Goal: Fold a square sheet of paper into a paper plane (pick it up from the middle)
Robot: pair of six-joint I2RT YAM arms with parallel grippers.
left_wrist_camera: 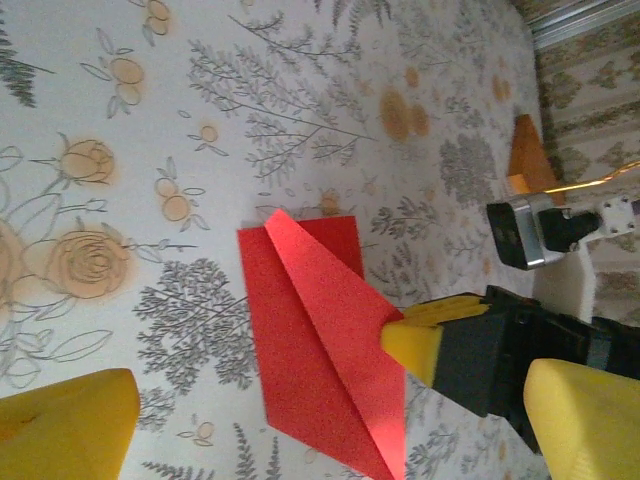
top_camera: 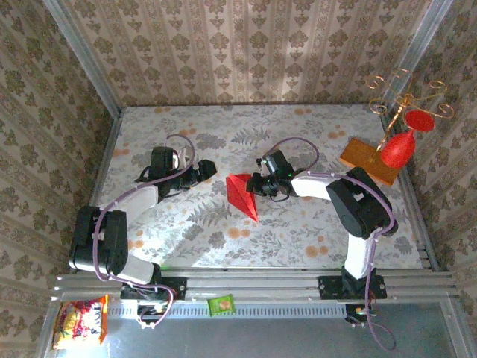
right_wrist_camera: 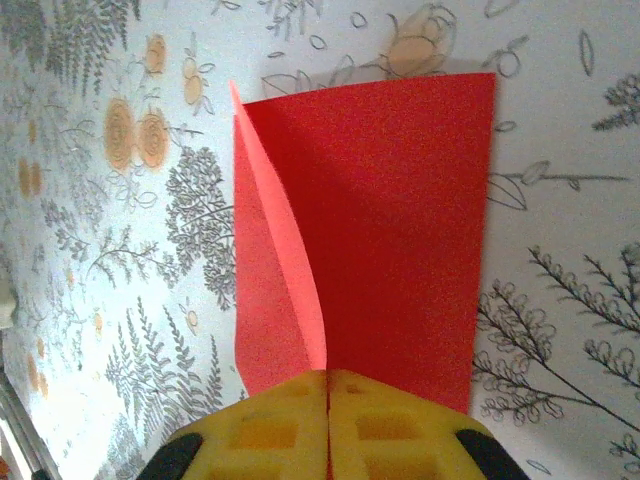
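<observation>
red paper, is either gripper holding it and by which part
The right gripper is shut on the red paper, pinching its edge where the raised fold line ends. The left gripper is open, holding nothing.

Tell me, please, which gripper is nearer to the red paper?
Right. The right gripper is shut on the edge of the red paper. The left gripper is open, apart from the paper, on its opposite side.

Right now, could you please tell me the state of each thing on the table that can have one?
square sheet of paper: partly folded, one flap raised along a diagonal crease.
right gripper: shut on the paper's edge.
left gripper: open, apart from the paper.
red ornament: hanging upside down from the gold rack.
</observation>
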